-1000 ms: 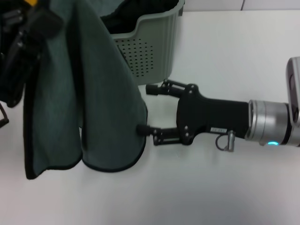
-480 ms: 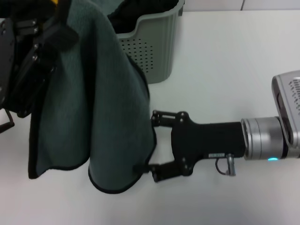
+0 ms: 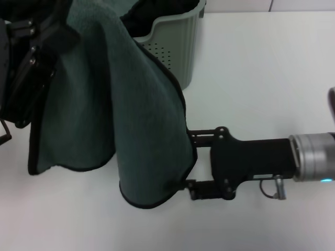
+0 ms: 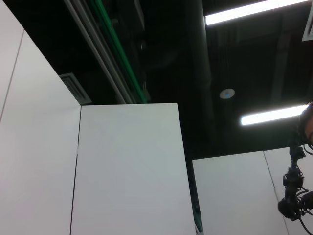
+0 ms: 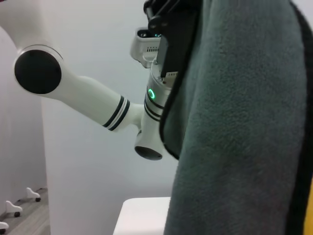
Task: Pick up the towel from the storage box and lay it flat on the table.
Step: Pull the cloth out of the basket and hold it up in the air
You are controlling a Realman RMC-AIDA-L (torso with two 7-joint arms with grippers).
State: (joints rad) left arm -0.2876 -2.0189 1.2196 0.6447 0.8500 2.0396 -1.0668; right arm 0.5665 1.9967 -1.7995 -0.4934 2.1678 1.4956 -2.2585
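Observation:
The dark teal towel (image 3: 131,115) hangs in folds above the table (image 3: 261,78), in front of the pale green storage box (image 3: 175,39). My left gripper (image 3: 49,26) at the upper left is shut on the towel's top edge. From the right, my right gripper (image 3: 187,161) reaches in open, one finger on each side of the towel's right black-piped edge; its near fingertip touches the lower corner. In the right wrist view the towel (image 5: 244,122) fills the right side and the left gripper (image 5: 171,29) holds it from above.
Black fabric (image 3: 154,10) lies inside the storage box. A yellow sliver (image 5: 308,215) shows at the edge of the right wrist view. The left wrist view shows ceiling lights and white wall panels.
My right gripper has moved toward the near edge of the table and then rightward. The towel's hanging right edge has swung out to the right with it and now covers more of the box.

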